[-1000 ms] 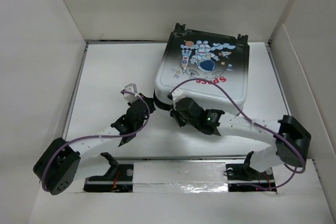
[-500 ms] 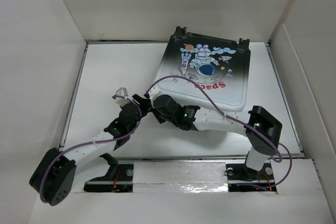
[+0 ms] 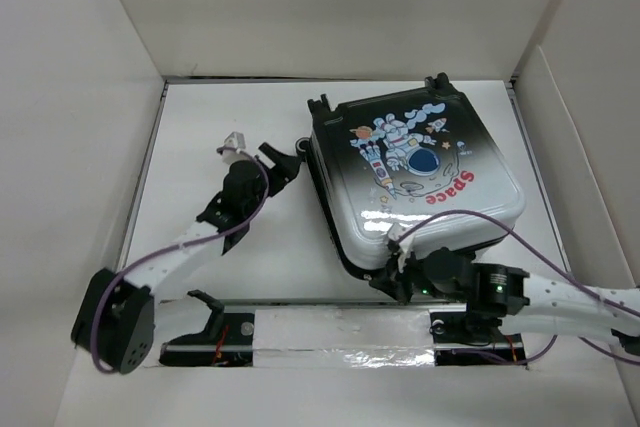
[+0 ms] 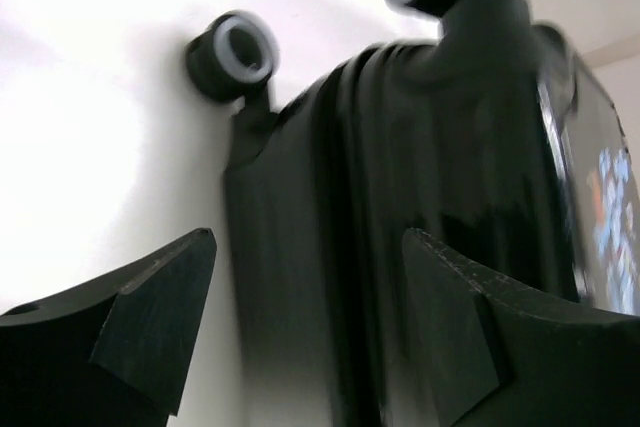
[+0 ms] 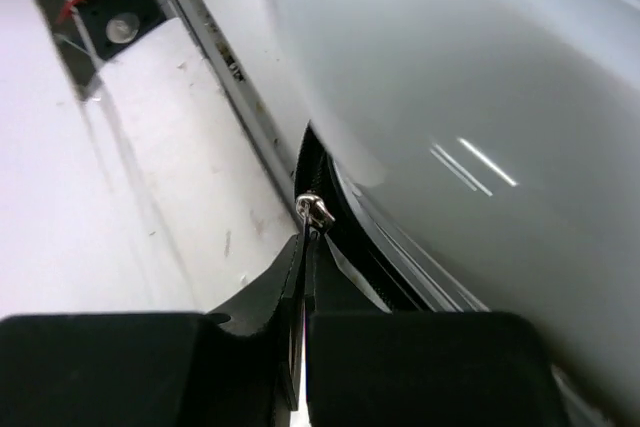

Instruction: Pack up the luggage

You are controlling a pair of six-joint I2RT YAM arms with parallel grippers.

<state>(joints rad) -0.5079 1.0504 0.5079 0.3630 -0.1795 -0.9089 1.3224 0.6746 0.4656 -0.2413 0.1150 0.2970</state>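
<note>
**Suitcase [image 3: 420,182] lies flat on white surface [image 3: 220,127], astronaut print up**

The suitcase sits askew right of centre, its white end toward the arm bases. At that near edge the right pincer [image 5: 305,247] is clamped on the zipper pull [image 5: 315,212]. The left pincer [image 4: 300,277] is spread wide at the black wheeled end, one wheel [image 4: 235,52] just ahead of its fingers; whether it touches the shell cannot be told.

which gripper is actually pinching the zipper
The right gripper, at the suitcase's near edge, is shut on the zipper pull. The left gripper is open beside the wheels, holding nothing.
</note>
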